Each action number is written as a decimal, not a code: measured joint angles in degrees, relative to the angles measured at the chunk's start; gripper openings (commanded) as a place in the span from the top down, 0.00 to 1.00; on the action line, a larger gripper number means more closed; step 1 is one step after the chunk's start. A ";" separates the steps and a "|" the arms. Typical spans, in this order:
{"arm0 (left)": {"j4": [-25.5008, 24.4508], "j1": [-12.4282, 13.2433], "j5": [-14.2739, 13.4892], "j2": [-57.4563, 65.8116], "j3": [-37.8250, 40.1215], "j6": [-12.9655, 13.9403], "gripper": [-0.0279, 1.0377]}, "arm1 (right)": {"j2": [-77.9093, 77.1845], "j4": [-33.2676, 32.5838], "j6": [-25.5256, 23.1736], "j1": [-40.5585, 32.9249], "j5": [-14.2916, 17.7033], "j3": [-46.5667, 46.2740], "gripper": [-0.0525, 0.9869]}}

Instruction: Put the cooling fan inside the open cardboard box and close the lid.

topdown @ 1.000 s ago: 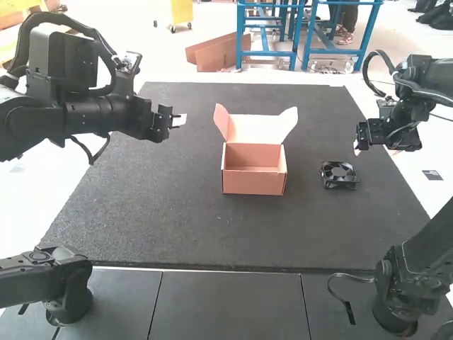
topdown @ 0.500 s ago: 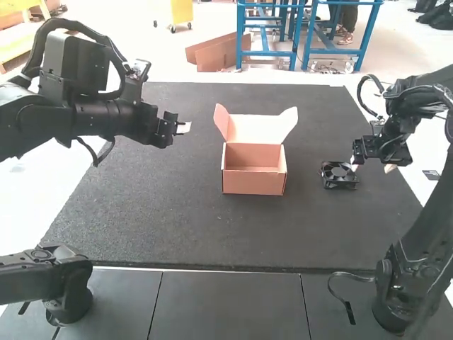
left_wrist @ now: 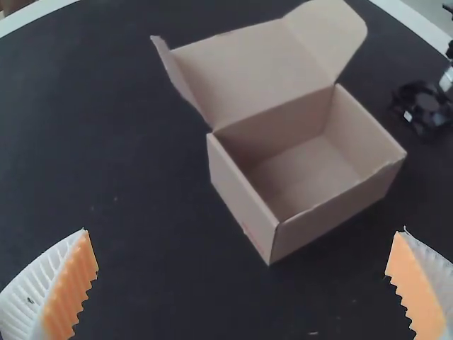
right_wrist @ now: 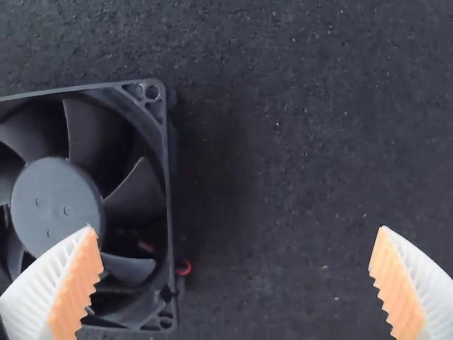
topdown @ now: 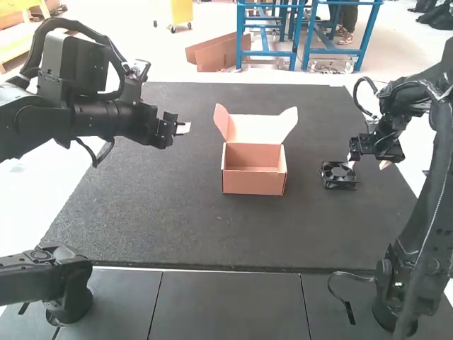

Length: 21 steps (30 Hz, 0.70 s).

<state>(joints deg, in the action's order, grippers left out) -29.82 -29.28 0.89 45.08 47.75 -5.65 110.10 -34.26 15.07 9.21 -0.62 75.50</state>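
Cooling fan (topdown: 338, 175): square-framed, laid flat on the surface (topdown: 177, 205) right of the cardboard box (topdown: 254, 168), apart from it. Judged light and rigid, blades fragile; opposite frame edges are preferred for the hold. Right end effector (topdown: 368, 160): spread wide above the fan's outer side. Left end effector (topdown: 178, 128): spread, well left of the box. A red wire (right_wrist: 182, 268) at a frame corner is revealed by the right wrist view; the box's inner floor by the left.
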 measured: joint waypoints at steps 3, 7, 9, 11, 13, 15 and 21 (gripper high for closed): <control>0.00 0.02 0.00 0.02 0.02 0.00 0.07 | 1.09 -0.07 0.00 0.07 0.02 1.01 0.11; -0.09 0.00 0.00 0.00 0.02 0.00 0.07 | 2.05 -0.15 0.00 0.33 0.11 1.62 0.11; -0.17 0.00 0.00 0.00 0.02 0.00 0.07 | 2.43 -0.31 0.00 0.52 0.31 1.66 0.11; -0.17 0.00 0.00 0.00 0.02 -0.02 0.07 | 2.84 -0.55 0.00 0.70 0.63 1.66 0.11; -0.15 0.00 0.00 0.00 0.02 0.00 0.07 | 3.41 -1.01 0.00 0.83 0.87 1.68 0.11; -0.15 0.00 0.00 0.00 0.02 0.00 0.07 | 3.91 -1.25 0.00 0.96 0.96 1.66 0.11; -0.15 0.00 0.00 0.00 0.02 0.00 0.07 | 4.63 -1.40 0.00 1.09 1.11 1.66 0.11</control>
<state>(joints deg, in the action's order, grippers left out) -29.98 -29.28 0.89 45.08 47.77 -5.65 114.74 -35.66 15.07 10.31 0.49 77.17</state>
